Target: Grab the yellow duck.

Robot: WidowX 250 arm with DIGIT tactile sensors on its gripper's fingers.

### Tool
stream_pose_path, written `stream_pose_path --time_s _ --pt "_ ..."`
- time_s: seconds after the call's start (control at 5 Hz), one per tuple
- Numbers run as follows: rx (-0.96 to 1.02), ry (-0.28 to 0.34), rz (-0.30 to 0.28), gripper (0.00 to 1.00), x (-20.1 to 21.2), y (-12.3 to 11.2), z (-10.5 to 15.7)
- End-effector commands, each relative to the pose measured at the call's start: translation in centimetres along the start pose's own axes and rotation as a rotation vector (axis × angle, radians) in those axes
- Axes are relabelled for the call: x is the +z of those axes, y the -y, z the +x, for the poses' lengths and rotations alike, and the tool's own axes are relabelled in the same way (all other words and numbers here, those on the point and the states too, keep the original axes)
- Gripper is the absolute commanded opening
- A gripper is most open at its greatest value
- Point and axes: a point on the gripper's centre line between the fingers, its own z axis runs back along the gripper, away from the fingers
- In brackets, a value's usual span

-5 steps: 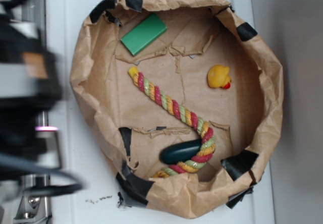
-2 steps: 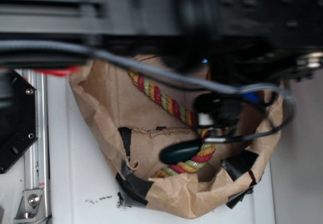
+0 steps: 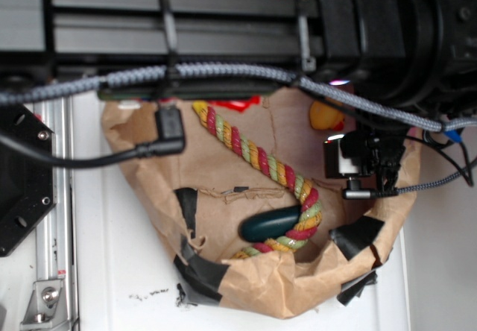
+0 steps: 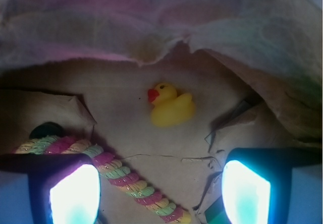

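The yellow duck (image 4: 171, 108) with a red-orange beak sits on the brown paper floor of the bowl, ahead of the fingers in the wrist view. In the exterior view only part of the duck (image 3: 325, 115) shows below the arm. My gripper (image 4: 159, 196) is open and empty, its two fingers wide apart, above the paper with the duck beyond them. The braided rope (image 4: 121, 176) runs between the fingers. In the exterior view the gripper (image 3: 365, 171) hangs over the bowl's right side, just below the duck.
The paper-lined bowl (image 3: 149, 167) has raised crumpled walls and black tape patches. The multicoloured rope (image 3: 253, 156) crosses it, curling around a dark green oblong object (image 3: 268, 224). A green block's corner (image 4: 217, 214) shows by the right finger. The arm and cables cover the bowl's top.
The arm has swung in from the left over the bowl and now covers its upper part. The gripper has come down over the bowl's right side near the duck. The objects have not moved.
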Motion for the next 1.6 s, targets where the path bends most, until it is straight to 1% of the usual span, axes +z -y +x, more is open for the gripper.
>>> stream_pose_path --time_s 0.0,0.2,0.4,0.6,0.8,1.0,1.2,1.4 --pt "0.014 0.09 0.006 1.0 1.8 -0.5 0.9" --pt "0.099 0.04 -0.105 1.0 0.4 -0.2 -3.6" --pt "0.036 0.221 -0.086 1.0 -1.5 -0.7 -7.2" --pt "-0.001 0.424 -0.09 1.0 -2.7 -1.1 -8.2" --pt "0.019 0.538 -0.002 1.0 -3.6 -0.6 -6.1" --pt "0.02 0.513 0.039 1.0 -4.2 -0.3 -3.5" --pt "0.033 0.52 0.048 1.0 -3.5 -0.2 -2.3" --pt "0.049 0.515 0.051 1.0 -3.8 -0.7 -0.7"
